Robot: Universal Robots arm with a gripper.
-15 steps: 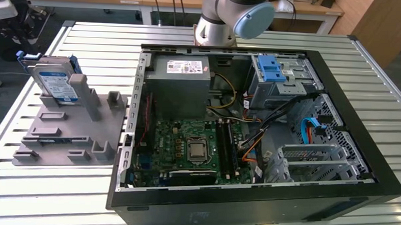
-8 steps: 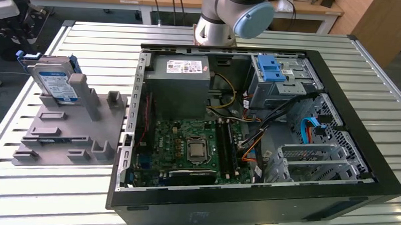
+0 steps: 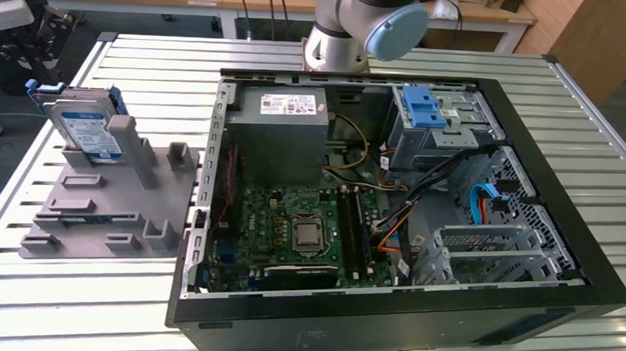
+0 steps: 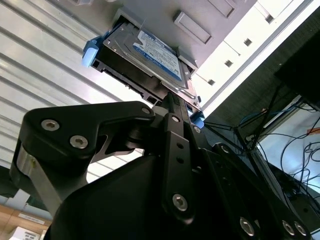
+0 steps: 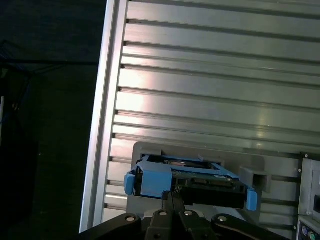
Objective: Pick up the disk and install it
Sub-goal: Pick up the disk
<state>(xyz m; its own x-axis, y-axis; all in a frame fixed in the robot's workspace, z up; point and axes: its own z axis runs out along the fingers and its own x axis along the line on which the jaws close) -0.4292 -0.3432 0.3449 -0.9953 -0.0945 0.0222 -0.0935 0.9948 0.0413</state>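
The disk (image 3: 86, 128) is seen standing on edge at the far end of a grey moulded holder (image 3: 103, 207), at the exterior view's left, its white-and-blue label turned toward the camera and its blue bracket showing along the upper edge. In the second wrist view the disk (image 4: 150, 52) is shown label-side out against the grey holder (image 4: 200, 22), and in the first wrist view its narrow edge (image 5: 190, 185) is presented, with blue bracket ends at both corners.

The gripper (image 3: 30, 60) is found just beside the disk's upper far corner in the exterior view. In both wrist views the gripper (image 4: 172, 105) (image 5: 172, 196) is brought right up to the disk's edge. It is not spread, its fingers together or very nearly so, but whether it is pinching the bracket cannot be told.

The holder is laid on a slatted aluminium table (image 3: 100, 301). Beside it, toward the exterior view's right, an open black computer case (image 3: 558, 309) is laid on its side. Inside it, a grey power-supply box (image 3: 278, 116) is mounted at the far end, a green motherboard (image 3: 301, 230) lies nearer the camera, and a perforated silver cage with a blue latch (image 3: 425, 109) is set in the far right corner. The arm's base (image 3: 349, 28) is planted behind the case.
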